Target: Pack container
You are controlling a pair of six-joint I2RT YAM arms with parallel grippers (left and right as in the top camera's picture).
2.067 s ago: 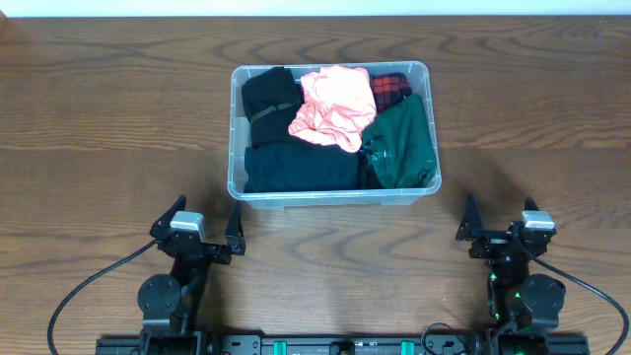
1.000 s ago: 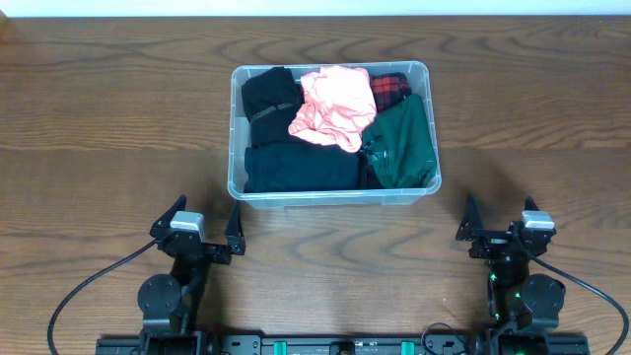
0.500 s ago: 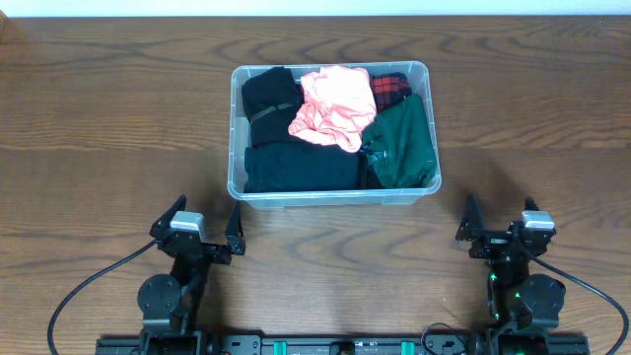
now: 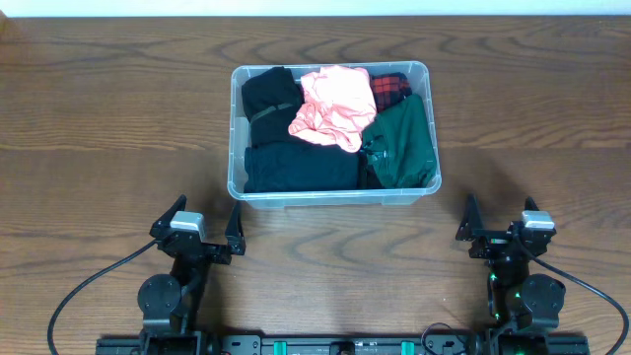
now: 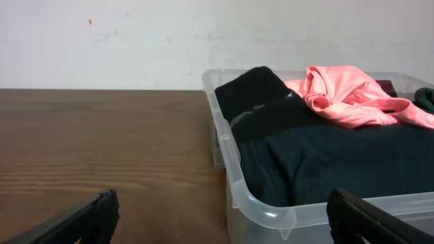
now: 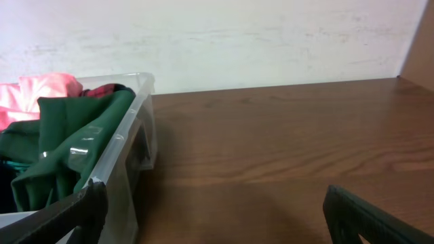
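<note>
The clear plastic container (image 4: 238,128) stands at the table's middle, filled with folded clothes: black garments (image 4: 296,168) at left and front, a pink one (image 4: 333,106) on top, a red plaid one (image 4: 392,87) at the back right, a dark green one (image 4: 404,143) at right. In the left wrist view the container (image 5: 227,163) is close ahead on the right. In the right wrist view the container (image 6: 119,152) is on the left. My left gripper (image 4: 204,225) and right gripper (image 4: 498,219) are open and empty near the front edge.
Brown wooden table (image 4: 118,138) all around the container. A pale wall (image 5: 135,41) runs behind the table's far edge. Black cables (image 4: 89,281) trail from both grippers at the front.
</note>
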